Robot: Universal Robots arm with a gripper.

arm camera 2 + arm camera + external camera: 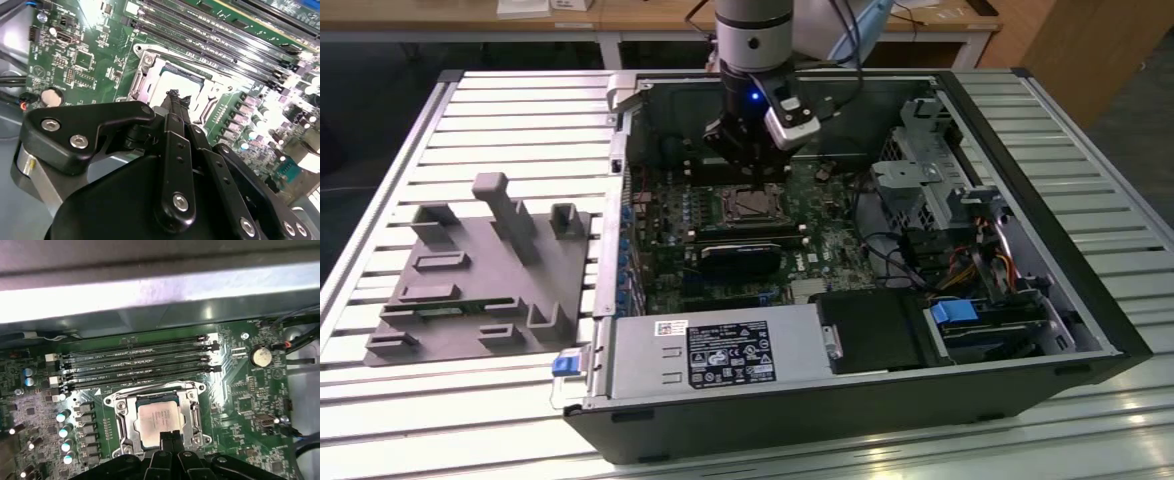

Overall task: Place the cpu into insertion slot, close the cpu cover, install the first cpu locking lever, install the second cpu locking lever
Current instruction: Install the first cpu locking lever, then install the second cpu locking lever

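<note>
The arm reached down into the open computer case (1107, 330) that lay on its side on the slatted counter (507, 110). The claw (744, 163) hung just above the motherboard (834, 215), close to the square socket (750, 205) in the middle of the board as the exterior view showed it.

In both wrist views the chip (159, 421) already sat in the socket (122, 427), flat, its silver-grey top facing up. The thin metal cover (192, 410) lay down around it, framing the chip through its square window; I could not tell whether it was latched. I could not pick out the locking levers with any certainty.

The claw's black fingers (170, 440) were drawn together to a narrow tip, with nothing pinched between them. In the first wrist view that tip stood right at the chip's near edge, on the side facing away from the memory slots (135, 357). The second wrist view showed the claw (176, 101) from behind, its tip over the socket (150, 75) with the chip (172, 80) just beyond it. Whether the tip touched the frame or hovered a little above, I could not say.

So the work lay straight ahead of and below the closed tip. The long memory slots ran crosswise beyond the socket, parallel to its far edge. A grey parts holder (467, 270) sat on the counter, well apart, toward the exterior view's left.
</note>
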